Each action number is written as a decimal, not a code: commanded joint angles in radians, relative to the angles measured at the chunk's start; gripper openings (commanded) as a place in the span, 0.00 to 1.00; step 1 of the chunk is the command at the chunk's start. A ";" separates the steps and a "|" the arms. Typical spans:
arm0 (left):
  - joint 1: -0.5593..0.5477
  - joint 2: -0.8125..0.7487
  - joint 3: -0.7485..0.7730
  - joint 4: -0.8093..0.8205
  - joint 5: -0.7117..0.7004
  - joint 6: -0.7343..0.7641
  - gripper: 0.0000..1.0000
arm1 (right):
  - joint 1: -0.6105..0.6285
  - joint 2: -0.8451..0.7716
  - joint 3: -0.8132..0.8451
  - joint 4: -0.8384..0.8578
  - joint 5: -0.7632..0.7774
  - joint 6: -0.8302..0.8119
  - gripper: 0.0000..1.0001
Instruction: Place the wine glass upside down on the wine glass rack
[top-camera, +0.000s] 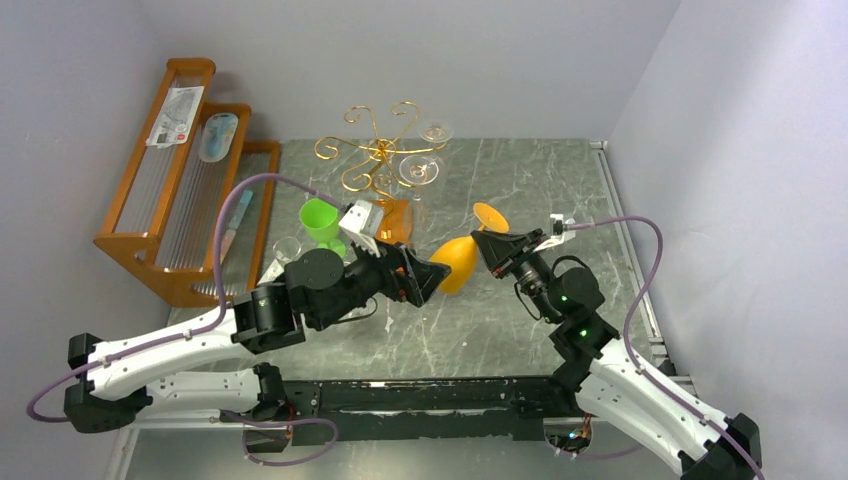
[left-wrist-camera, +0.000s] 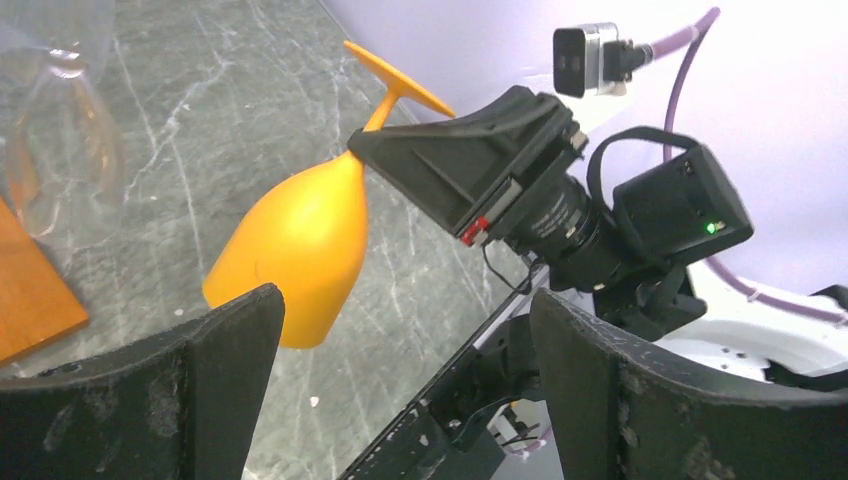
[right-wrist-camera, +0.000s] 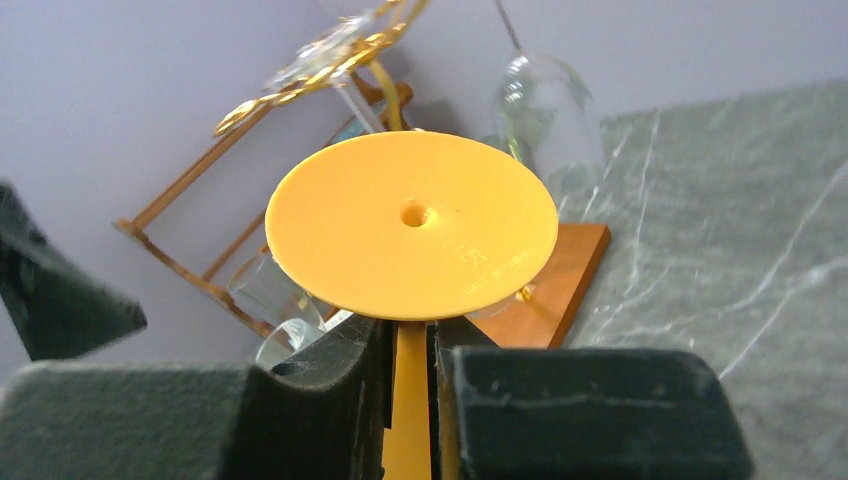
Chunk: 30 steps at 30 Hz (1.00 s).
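Right gripper (top-camera: 487, 238) first: its two black fingers are pressed in on the thin stem of the orange wine glass (top-camera: 458, 262), just under the round foot, and the right wrist view shows the stem caught squarely in the narrow slot between the pads (right-wrist-camera: 340, 370). That glass hangs tilted in the grip, foot up and toward the back right, bowl sloping down and toward the left. Whether the rim touches the table (top-camera: 520, 180) I cannot tell from where I stand. Close beside the bowl waits the left gripper (top-camera: 437, 275), spread wide with nothing between its fingers; in its own wrist view the two dark fingertips (left-wrist-camera: 230, 330) stand far apart, the orange bowl just beyond the left one. Behind all this, at the back of the marbled table, stands the wine glass rack (top-camera: 385, 150) — thin gold wire with curled arms on a central stem, rising from a flat orange-brown base (right-wrist-camera: 560, 270). Two clear glasses (top-camera: 420, 170) hang upside down from its right-hand arms. The orange glass sits in front of the rack and to the right of its base, apart from the gold arms. A green cup (top-camera: 322, 222) stands left of the base, and a stepped wooden shelf (top-camera: 190, 180) leans along the left wall.
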 joint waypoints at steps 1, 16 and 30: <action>0.015 0.055 0.118 -0.105 0.078 -0.034 0.97 | 0.001 -0.062 -0.039 0.130 -0.143 -0.271 0.00; 0.178 0.120 0.239 -0.066 0.386 -0.231 0.95 | 0.001 -0.111 -0.009 0.123 -0.533 -0.473 0.00; 0.367 0.156 0.115 0.074 0.722 -0.449 0.69 | 0.001 -0.118 0.008 0.130 -0.617 -0.447 0.00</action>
